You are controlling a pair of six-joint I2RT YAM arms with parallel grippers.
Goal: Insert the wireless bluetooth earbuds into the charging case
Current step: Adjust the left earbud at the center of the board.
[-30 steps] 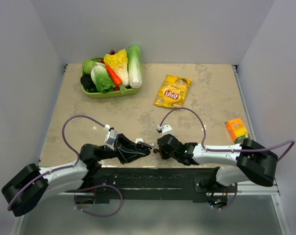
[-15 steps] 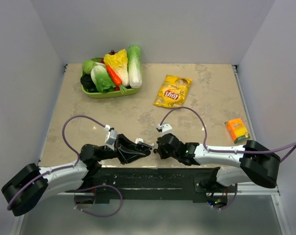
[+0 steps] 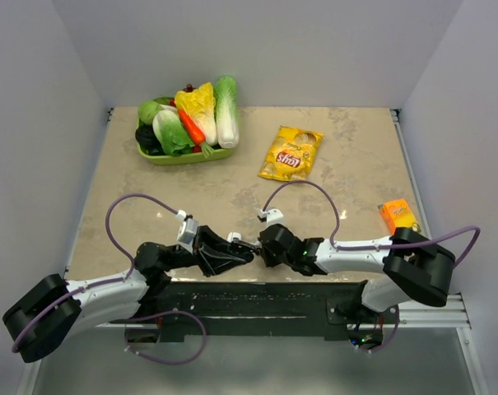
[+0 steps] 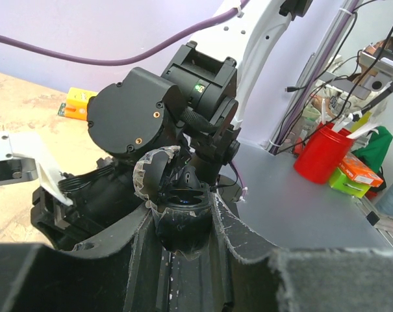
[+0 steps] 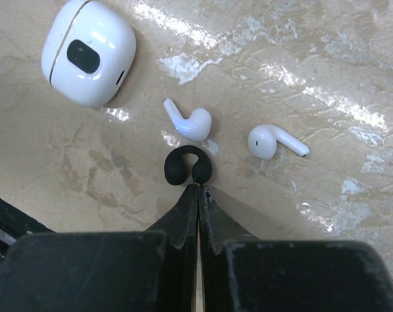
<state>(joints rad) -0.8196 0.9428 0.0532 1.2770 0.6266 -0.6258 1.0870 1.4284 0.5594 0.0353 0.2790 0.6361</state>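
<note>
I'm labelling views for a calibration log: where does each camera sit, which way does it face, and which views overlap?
Top external: above and behind the bases, looking down on the table; the left arm and right arm show.
Left wrist: looks along the left gripper, shut on a dark charging case, toward the right arm.
Right wrist: looks down past the shut right gripper at two white earbuds and a white case on the table.
Shared: top and left wrist both show the orange box.

Top view looks down on the whole surface (image 3: pixel 347 164) from behind its near edge; wrist views sit close mid-edge, the right facing down.
</note>
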